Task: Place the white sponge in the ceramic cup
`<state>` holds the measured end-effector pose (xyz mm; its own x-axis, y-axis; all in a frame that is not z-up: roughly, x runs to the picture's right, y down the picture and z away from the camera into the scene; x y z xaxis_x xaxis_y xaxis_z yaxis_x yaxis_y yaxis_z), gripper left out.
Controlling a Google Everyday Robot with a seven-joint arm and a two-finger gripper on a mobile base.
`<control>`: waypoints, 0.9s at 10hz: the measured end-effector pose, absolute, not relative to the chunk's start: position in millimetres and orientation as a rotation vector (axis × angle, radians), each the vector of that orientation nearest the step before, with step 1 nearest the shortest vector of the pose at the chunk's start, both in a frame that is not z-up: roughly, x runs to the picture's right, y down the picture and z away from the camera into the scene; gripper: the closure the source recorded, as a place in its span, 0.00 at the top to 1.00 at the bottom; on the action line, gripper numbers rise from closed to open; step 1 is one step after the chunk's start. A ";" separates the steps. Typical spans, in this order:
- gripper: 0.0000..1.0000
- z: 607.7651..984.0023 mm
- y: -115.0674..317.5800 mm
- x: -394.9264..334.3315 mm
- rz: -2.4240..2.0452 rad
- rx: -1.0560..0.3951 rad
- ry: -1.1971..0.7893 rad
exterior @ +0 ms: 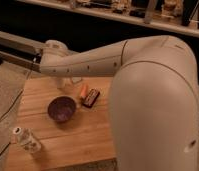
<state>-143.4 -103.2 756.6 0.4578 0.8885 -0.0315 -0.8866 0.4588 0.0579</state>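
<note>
My arm reaches from the right across the wooden table (78, 145) to its back left. Its wrist (55, 52) is at the far left, and the gripper (65, 82) hangs under it, just behind the dark purple-brown bowl (62, 108). The ceramic cup is partly hidden behind the wrist and gripper. The white sponge is not in sight, and I cannot tell whether the gripper holds it.
A dark rectangular bar with a red end (91, 96) lies right of the bowl, with a small orange thing (83, 91) beside it. A clear plastic bottle (27, 140) lies near the front left corner. A dark shelf front runs behind the table.
</note>
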 end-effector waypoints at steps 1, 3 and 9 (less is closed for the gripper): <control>0.00 755.3 -115.8 -153.8 1.064 0.054 0.026; 0.00 749.7 -134.1 -163.4 1.021 0.079 -0.023; 0.00 743.5 -140.8 -182.3 0.876 0.105 -0.158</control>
<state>-182.3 -140.8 743.5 0.6296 0.7557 0.1805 -0.7712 0.6360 0.0271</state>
